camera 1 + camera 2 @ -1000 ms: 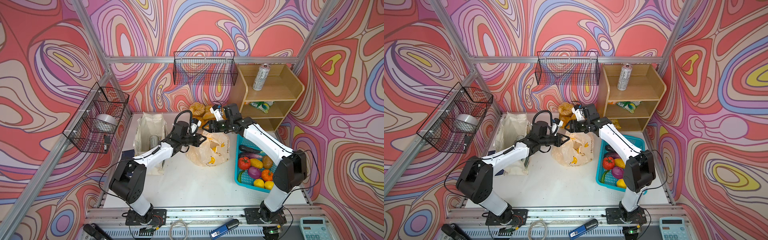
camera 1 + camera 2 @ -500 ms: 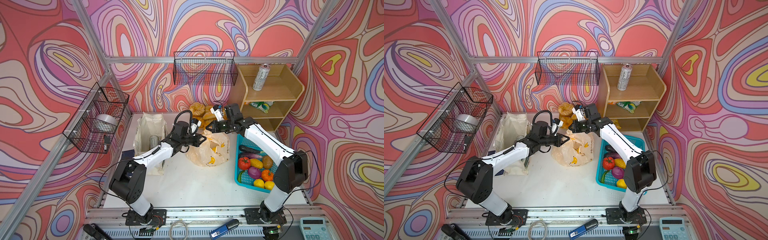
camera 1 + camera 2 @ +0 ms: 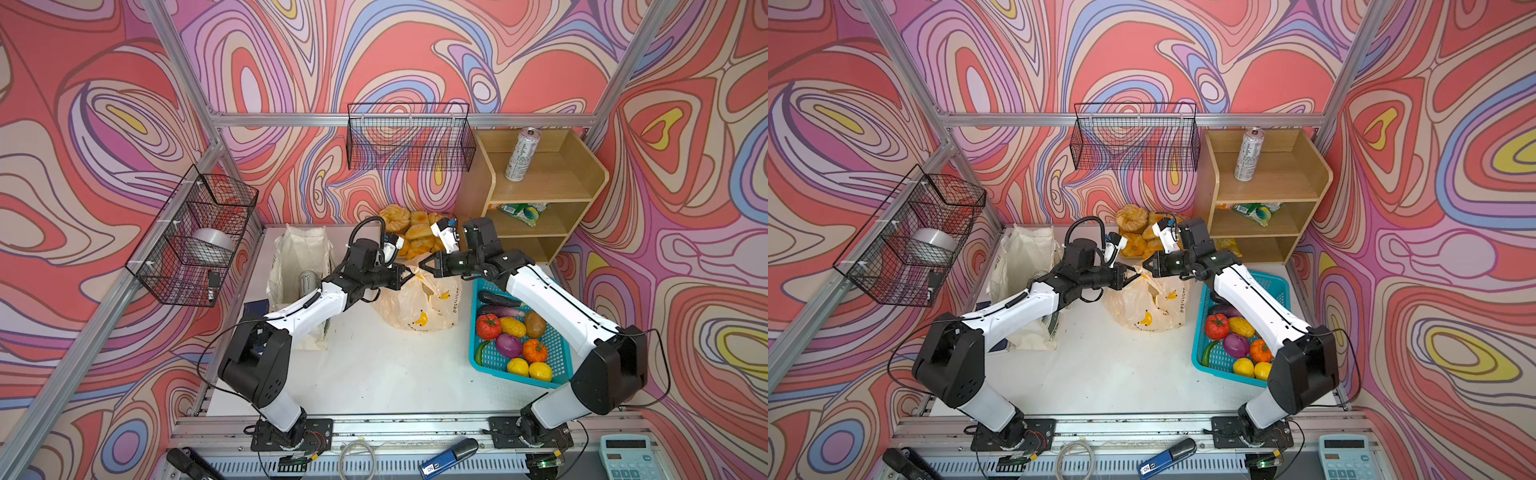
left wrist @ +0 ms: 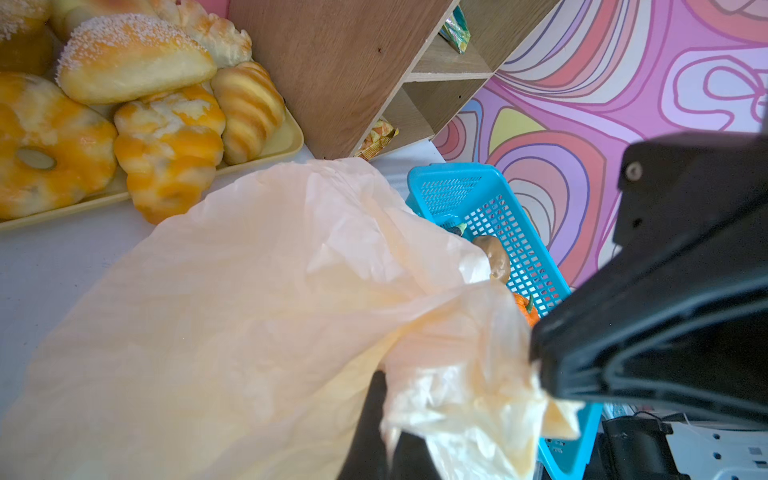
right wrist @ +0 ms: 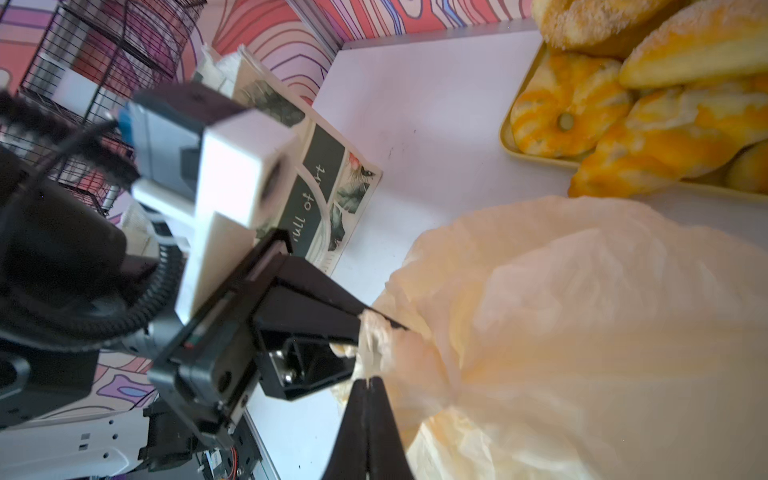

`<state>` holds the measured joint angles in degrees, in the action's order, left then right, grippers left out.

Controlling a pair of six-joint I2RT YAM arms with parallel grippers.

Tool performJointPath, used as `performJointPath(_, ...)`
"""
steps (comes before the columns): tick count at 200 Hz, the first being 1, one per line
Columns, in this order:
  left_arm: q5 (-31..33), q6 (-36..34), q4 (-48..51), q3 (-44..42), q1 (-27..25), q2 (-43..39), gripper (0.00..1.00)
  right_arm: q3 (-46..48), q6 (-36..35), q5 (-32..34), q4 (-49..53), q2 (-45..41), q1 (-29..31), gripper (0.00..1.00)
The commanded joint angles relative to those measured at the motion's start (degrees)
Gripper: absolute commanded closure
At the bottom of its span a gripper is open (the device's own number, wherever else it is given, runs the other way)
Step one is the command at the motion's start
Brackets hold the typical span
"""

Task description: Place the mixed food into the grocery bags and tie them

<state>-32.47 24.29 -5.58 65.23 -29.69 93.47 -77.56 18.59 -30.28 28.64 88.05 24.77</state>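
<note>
Two grippers meet almost tip to tip above the plastic bag (image 3: 419,305) in both top views. The left gripper (image 3: 408,276) comes in from the left and the right gripper (image 3: 424,266) from the right, and the bag's gathered top rises to a peak between them. Its body sags straight below onto the tabletop (image 3: 374,374), between the cloth tote (image 3: 299,266) and the teal basket (image 3: 557,340). In the left wrist view the left jaws are pressed together on a bunch of film at the plastic bag (image 4: 249,311), and the right gripper (image 4: 538,363) touches that same bunch from the opposite side. In the right wrist view the right jaws are pressed flat together at the film's edge, and they seem to catch a fold of it, though that is hard to confirm. The left gripper (image 5: 374,345) plainly pinches a twisted handle just beside them. Neither arm is nearer, since each holds its own side, so I judge the tie turns on carrying one pinched end across the other along the line that joins the tips
</note>
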Motion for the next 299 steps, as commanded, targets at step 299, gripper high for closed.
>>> performJointPath(299,-11.1,2.8,-2.3,1.7,0.8,7.4,1.00,14.8,2.9,3.0,-8.7,0.2,-1.0,1.00)
